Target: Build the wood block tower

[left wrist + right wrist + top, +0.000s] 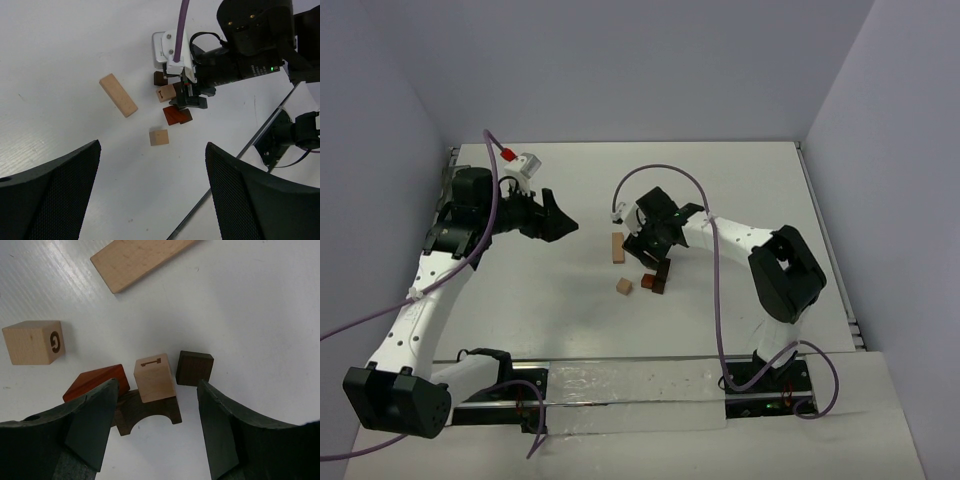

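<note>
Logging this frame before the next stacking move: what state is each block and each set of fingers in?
Left fingers: open, empty.
Right fingers: open, either side of the marked cube.
Marked cube: ungripped, against the arch.
Arch: on the table.
Red block: on the table, beside the arch.
Dark cube: on the table, unstacked.
G cube: on the table, alone.
Plank: lying flat, alone.

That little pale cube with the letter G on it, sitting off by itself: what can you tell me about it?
The G cube looks like pale, unpainted wood with a fine grain and crisp edges. A dark brown G is marked on one side face. It rests flat on the white table, touching nothing, and nothing holds it. Its nearest neighbour is the reddish-brown block, with a small gap between them.
</note>
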You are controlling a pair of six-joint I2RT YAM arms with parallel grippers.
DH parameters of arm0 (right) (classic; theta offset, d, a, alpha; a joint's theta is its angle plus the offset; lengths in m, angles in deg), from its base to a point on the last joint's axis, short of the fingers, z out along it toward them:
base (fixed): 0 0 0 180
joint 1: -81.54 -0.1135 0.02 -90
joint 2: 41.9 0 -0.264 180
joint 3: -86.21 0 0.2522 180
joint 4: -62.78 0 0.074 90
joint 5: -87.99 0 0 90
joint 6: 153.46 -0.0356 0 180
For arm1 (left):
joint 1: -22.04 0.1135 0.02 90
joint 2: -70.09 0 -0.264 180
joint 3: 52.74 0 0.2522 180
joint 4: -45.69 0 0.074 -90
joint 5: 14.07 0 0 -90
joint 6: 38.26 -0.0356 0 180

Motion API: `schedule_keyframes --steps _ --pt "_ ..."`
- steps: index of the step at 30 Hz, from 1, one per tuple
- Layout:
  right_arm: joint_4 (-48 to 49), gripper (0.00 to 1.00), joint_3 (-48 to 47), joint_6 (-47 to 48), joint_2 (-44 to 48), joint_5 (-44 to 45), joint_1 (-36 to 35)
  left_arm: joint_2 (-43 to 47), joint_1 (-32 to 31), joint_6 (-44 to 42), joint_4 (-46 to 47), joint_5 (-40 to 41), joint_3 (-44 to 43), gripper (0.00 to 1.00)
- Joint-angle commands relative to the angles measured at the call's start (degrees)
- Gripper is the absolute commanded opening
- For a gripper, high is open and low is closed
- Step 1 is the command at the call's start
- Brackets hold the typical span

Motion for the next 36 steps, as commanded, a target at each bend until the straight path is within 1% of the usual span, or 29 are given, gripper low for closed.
schedule_keyframes --steps 1,8,11,15,22,26,29,31,36 --pt "0.23 0.71 -2.76 1.80 -1.53 -0.47 -0.37 0.45 0.81 0.66 2.13 -2.43 0.24 0.91" --pt "-0.18 0.70 -2.76 3.06 -3.41 -1.34 -0.19 0.25 1.29 1.08 2.62 -2.82 0.55 0.91" --pt "-0.15 0.67 -2.88 3.35 -4.13 -1.55 -0.07 0.12 1.46 1.16 2.87 -2.82 0.80 0.91" --pt "-0.20 0.51 -3.20 3.62 -4.45 -1.71 0.07 0.11 1.73 1.26 2.94 -2.83 0.94 0.91" --pt "-2.76 0.32 -4.39 2.44 -1.56 -4.63 -0.02 0.46 2.16 1.60 3.27 -3.17 1.12 0.90" --pt "-5.68 0.29 -6.32 2.32 1.88 -6.94 -0.05 0.82 2.55 1.57 3.19 -3.23 0.94 0.90" --pt "-10.38 0.28 -10.49 4.61 2.73 -7.87 -0.20 0.73 2.97 1.78 3.45 -3.28 0.86 0.90" --pt "-12.58 0.27 -12.17 5.84 2.65 -8.81 -0.55 0.46 4.11 2.23 3.54 -4.77 0.77 0.90" --pt "-14.49 0.24 -14.63 5.54 3.29 -6.20 -4.14 -1.12 9.09 4.40 3.87 -10.49 0.39 0.90"
